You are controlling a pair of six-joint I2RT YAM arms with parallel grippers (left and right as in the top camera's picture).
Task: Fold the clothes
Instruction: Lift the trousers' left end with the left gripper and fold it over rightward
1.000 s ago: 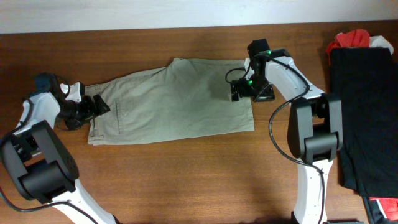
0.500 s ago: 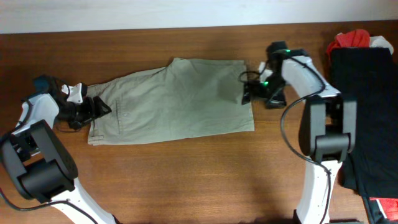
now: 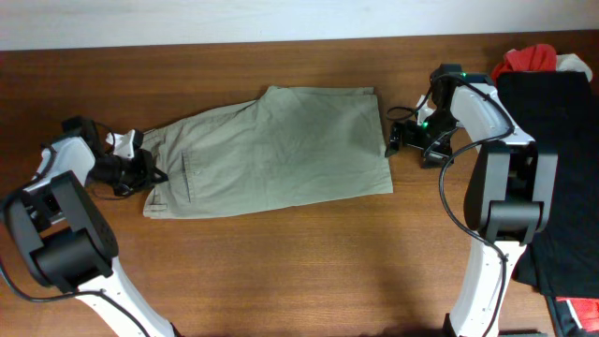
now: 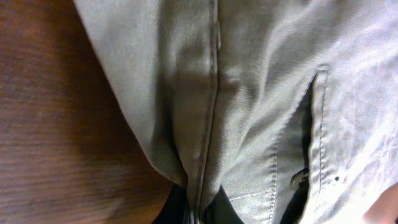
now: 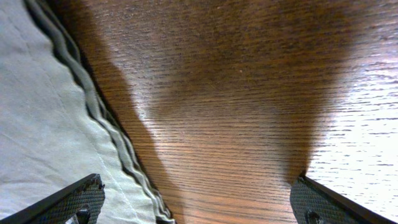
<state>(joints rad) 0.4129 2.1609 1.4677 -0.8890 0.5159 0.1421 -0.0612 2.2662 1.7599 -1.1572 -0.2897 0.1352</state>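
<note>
The clothes (image 3: 271, 150), light khaki shorts, lie flat across the middle of the wooden table (image 3: 281, 271), waistband to the left and hems to the right. My left gripper (image 3: 150, 172) is at the waistband end and is shut on a fold of that cloth. In the left wrist view, the fabric (image 4: 249, 93) bunches down into the left gripper (image 4: 199, 210). My right gripper (image 3: 395, 142) hovers just off the hem edge, open. In the right wrist view its fingertips (image 5: 81, 198) stand wide apart; one is over the layered hem (image 5: 93, 112), the other over bare wood.
A large black garment (image 3: 552, 168) covers the table's right end, close behind the right arm. Red cloth (image 3: 526, 58) lies at its far corner and another red piece (image 3: 576, 314) at the near right. A white wall (image 3: 234, 19) bounds the far edge.
My left gripper has shut on the waistband end. The right arm has slid right, off the shorts to just past the hem. The shorts have shifted slightly to the right.
</note>
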